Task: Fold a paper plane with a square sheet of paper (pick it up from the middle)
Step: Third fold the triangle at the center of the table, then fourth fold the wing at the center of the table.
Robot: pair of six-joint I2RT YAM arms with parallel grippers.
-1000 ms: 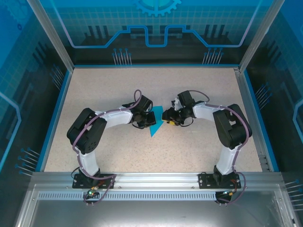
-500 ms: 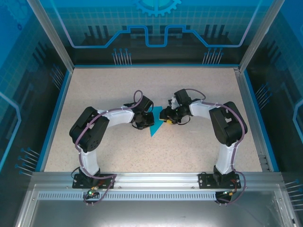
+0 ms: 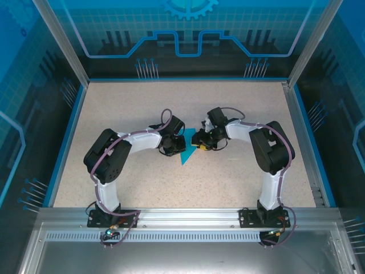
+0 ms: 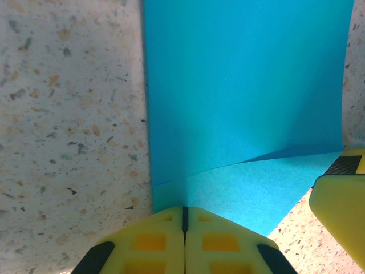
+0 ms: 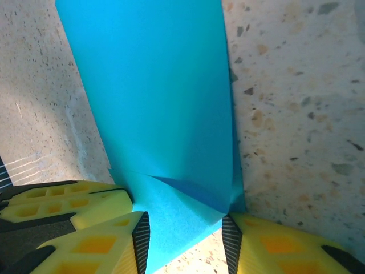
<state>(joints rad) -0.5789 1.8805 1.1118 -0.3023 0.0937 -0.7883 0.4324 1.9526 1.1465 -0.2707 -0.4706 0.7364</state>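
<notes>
Markings: the blue back panel point(image 3: 228, 34) carried a printed gear emblem point(image 3: 188, 7) with circuit-style lines beneath it.
Bench: the bench point(image 3: 142, 188) had a beige, dark-speckled, stone-look top. A blue border strip point(image 3: 67, 142) ran along its left, far and right edges, and an aluminium rail point(image 3: 182, 216) at the near edge held both arm bases.
Enclosure: aluminium corner posts stood around it, with blue-tinted side walls.
Paper plane: the paper plane point(image 3: 186, 153) was turquoise and part-folded. It lay flat at the middle of the bench, well apart from every edge, with its pointed end toward the near edge. The wrist views showed one diagonal flap lying over a lower layer.
Left gripper: the left gripper point(image 4: 183, 220) came in from the left edge's side. Its yellow fingers were clenched flat against each other, with the tips touching the paper's edge. Whether a layer was pinched between them could not be told.
Right gripper: the right gripper point(image 5: 183, 228) came in from the right edge's side. Its jaws stood apart, one black pad point(image 5: 141, 240) at either side of the folded end, with the paper between them.
Spacing: the two grippers were just beside each other across the paper.
</notes>
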